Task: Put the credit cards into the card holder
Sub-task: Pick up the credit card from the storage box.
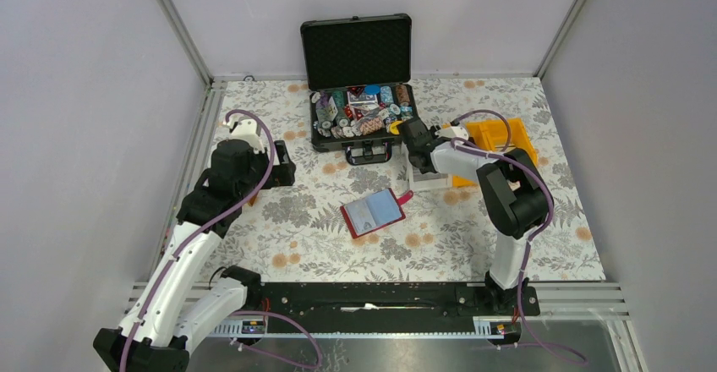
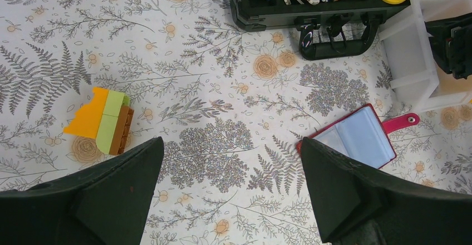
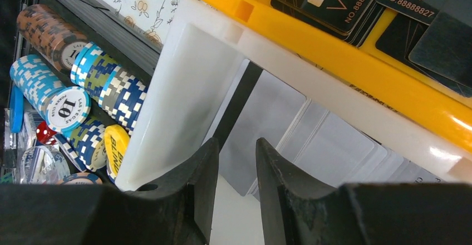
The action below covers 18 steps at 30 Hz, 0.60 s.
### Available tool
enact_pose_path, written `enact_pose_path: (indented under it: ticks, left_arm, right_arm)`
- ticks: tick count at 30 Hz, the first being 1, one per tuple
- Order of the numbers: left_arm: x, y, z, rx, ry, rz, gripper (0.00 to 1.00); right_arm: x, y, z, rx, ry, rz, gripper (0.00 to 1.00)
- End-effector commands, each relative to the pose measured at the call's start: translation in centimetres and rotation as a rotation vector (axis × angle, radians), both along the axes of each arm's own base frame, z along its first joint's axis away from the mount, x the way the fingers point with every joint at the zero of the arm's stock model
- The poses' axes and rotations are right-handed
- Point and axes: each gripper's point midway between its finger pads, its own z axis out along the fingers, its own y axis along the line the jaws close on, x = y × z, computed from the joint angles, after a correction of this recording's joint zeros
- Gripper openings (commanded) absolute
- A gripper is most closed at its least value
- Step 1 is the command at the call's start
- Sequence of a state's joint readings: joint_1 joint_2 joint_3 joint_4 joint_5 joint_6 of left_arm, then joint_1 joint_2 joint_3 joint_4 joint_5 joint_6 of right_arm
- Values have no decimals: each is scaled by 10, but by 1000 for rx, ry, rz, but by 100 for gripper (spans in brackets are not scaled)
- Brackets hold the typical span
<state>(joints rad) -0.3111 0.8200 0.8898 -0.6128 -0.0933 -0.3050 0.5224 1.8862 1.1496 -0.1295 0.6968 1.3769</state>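
The card holder lies open on the flowered cloth at mid-table, dark red with pale blue inner slots and a snap tab. Several grey-white credit cards lie overlapping inside a white bin. My right gripper reaches down into that bin. Its jaws stand a narrow gap apart over a corner of one card, and nothing is pinched between them. My left gripper hangs wide open and empty above the cloth, left of the card holder.
An open black case full of poker chips stands at the back, touching the white bin's left side. A yellow bin with black VIP cards sits to the right of the white one. A small orange-and-green block lies at the left.
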Motion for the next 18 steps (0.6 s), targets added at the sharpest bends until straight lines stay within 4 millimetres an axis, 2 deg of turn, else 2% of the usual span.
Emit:
enact_pose_path:
  ticks: [1,18]
  left_arm:
    - [4,3,7,17,-33,9,99]
    - [3,3,8,15,-37,9,99]
  right_arm:
    - [10,-8,11,-49,-28,-25,38]
    - [-14,-14,-11,-16,27,-40,40]
